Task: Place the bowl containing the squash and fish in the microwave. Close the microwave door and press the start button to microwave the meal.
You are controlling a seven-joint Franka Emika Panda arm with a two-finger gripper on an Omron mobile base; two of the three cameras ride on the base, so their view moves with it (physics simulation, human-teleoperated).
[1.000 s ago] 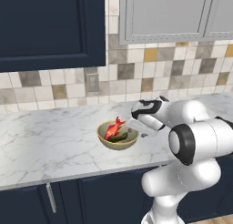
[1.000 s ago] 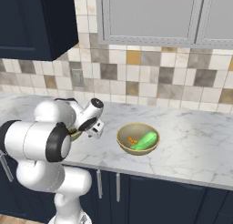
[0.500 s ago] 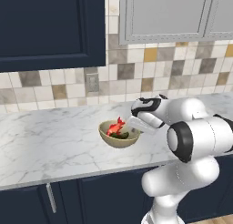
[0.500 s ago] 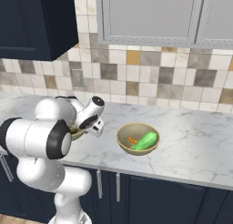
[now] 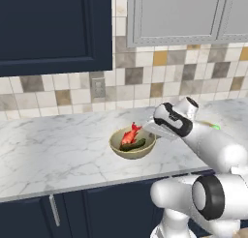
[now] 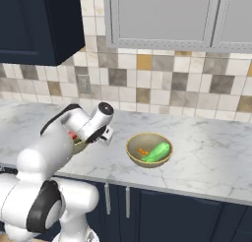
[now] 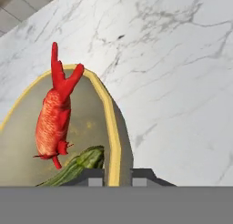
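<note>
In the left base view, the bowl (image 5: 132, 144) is seen on the marble counter (image 5: 53, 155), with the fish (image 5: 129, 134) and the squash (image 5: 133, 145) inside it. The hand (image 5: 154, 131) is placed at the bowl's right rim.

In the right base view, a second bowl (image 6: 149, 150) holding a bright green item is seen on the counter, well apart from the hand (image 6: 87, 140).

In the hand view, the bowl's rim (image 7: 112, 141) is clamped between the two fingertips (image 7: 93, 176), one inside, one outside.
</note>
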